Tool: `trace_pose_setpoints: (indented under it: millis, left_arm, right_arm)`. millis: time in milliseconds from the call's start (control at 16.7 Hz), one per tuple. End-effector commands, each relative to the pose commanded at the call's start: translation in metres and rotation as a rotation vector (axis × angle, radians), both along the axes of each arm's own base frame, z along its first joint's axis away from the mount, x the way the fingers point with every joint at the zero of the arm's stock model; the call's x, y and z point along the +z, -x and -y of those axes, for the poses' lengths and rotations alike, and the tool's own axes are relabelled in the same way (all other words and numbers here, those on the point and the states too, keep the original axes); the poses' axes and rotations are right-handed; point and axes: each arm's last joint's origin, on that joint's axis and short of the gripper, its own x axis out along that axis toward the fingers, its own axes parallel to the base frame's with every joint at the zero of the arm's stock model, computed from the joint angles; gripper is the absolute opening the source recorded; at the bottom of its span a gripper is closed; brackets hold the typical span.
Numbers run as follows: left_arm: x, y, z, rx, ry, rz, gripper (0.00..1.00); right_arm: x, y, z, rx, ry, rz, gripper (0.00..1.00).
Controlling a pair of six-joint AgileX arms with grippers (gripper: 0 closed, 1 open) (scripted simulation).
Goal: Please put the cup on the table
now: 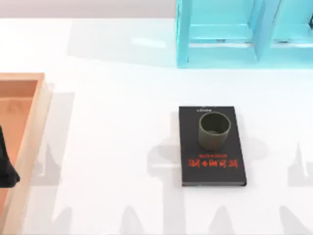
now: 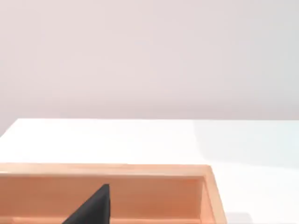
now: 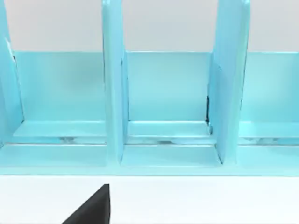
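Left gripper: a black part of the left arm shows at the left edge of the top view, over the tray; it is cut off by the frame, so I cannot tell how its fingers stand or whether it has hold of anything.
Left wrist view: a dark finger juts in at the frame's edge, in front of the tray's inner wall; its base is cut off.
Right wrist view: a dark finger juts in the same way over the white tabletop, facing the rack; the right gripper's opening cannot be told from it.
Tray: orange-brown wood, at the table's left edge, partly out of frame; what shows of its floor is bare but for the arm above it.
Cup: olive-grey, upright, dark inside, nothing visible in it; it stands on the book, on the half nearer the rack, untouched by any gripper.
Book: black, lying flat right of the table's centre, red lettering below the cup, too small to read.
Rack: turquoise, with upright dividers, at the far right; its compartments look bare, and its top is cut off.
Table: white, glossy.
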Motion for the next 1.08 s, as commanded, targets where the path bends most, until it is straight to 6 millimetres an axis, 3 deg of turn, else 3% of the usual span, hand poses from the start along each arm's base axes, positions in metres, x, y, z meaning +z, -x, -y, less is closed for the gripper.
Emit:
trace_pose_setpoints:
  millis: [300,540,840,1080]
  left_arm:
    - [0.006,-0.001,0.002,-0.019,0.009,-0.055,1.0]
    - [0.036,-0.009,0.01,-0.069,0.045,-0.23,1.0]
    - [0.118,-0.046,0.033,-0.135,0.131,-0.448,1.0]
    - [0.194,-0.096,0.075,-0.181,0.222,-0.571,1.0]
  right_arm:
    - [0.0,0.0,0.0,0.0,0.0,0.0,1.0]
    - [0.0,0.0,0.0,0.0,0.0,0.0,1.0]
    - [0.0,0.0,0.0,0.0,0.0,0.0,1.0]
    - [0.0,0.0,0.0,0.0,0.0,0.0,1.0]
